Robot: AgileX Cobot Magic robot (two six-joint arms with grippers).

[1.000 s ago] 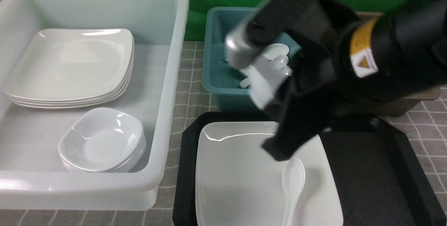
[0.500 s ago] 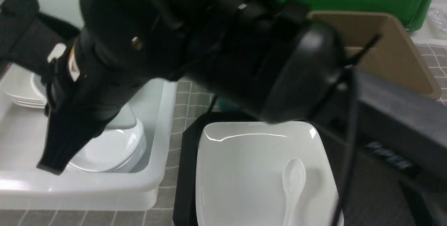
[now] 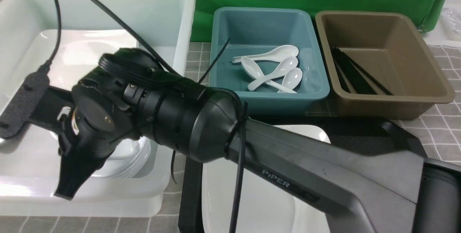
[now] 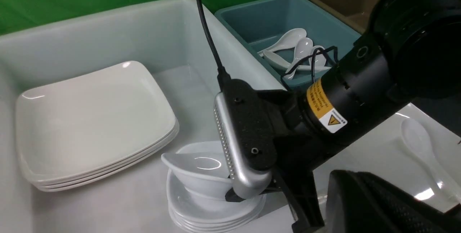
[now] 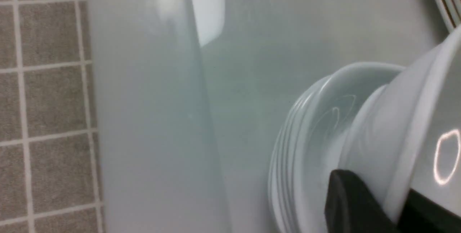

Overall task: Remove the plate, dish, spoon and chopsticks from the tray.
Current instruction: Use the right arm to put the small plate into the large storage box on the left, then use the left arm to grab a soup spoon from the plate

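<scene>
Black tray (image 3: 190, 186) sits at the near edge of the table with the plate (image 3: 263, 218) lying on it. In the front view both are largely covered by the right arm (image 3: 324, 175), which reaches across them from the right into the white tub (image 3: 108, 6) on the left. Inside that tub, a stack of large plates (image 4: 93, 114) sits toward the back and a stack of small dishes (image 4: 212, 218) nearer the front. Beyond the tray, a teal tub (image 3: 266, 20) holds four white spoons (image 3: 273, 65), and a brown tub (image 3: 378, 27) beside it holds the chopsticks (image 3: 353, 71). The right gripper (image 5: 392, 207) has its fingers clamped on the rim of the dish (image 4: 196, 173), which is tilted right over the stack of small dishes; whether it touches the stack is unclear. The spoon (image 4: 417, 143) lies on the plate. The left gripper (image 4: 378, 207) shows only as a dark mass at the edge of its own wrist view, but its fingers are together.
</scene>
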